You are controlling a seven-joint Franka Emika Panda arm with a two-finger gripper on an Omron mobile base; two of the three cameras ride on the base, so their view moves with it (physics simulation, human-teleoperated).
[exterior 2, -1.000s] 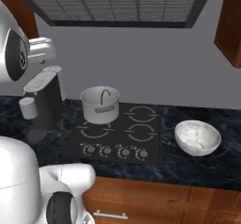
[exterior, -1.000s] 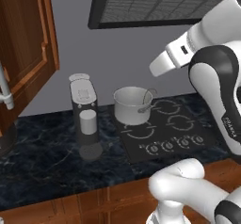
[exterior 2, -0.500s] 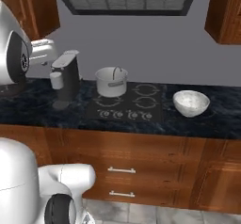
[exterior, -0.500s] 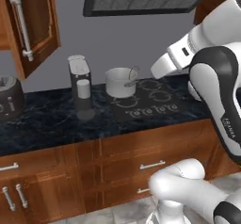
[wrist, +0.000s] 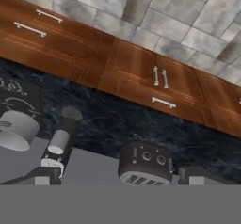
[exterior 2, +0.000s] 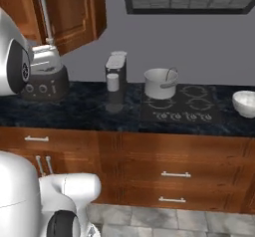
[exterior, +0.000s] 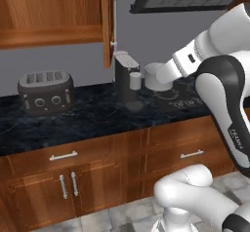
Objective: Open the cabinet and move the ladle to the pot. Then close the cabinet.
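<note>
One cabinet point(exterior 2: 74, 12) door ajar; end effector point(wrist: 115, 176) released, empty, in front of the counter; pot point(exterior 2: 160, 83) on stove.

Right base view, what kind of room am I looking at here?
A kitchen, rendered rather than real. A pot sits on a black stovetop set into a dark counter, with a toaster and a coffee machine alongside, and wooden cabinets below and above.

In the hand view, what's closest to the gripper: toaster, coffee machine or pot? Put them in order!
1. Toaster, right by the gripper.
2. Coffee machine, further left.
3. Pot, at the far left edge.
</note>
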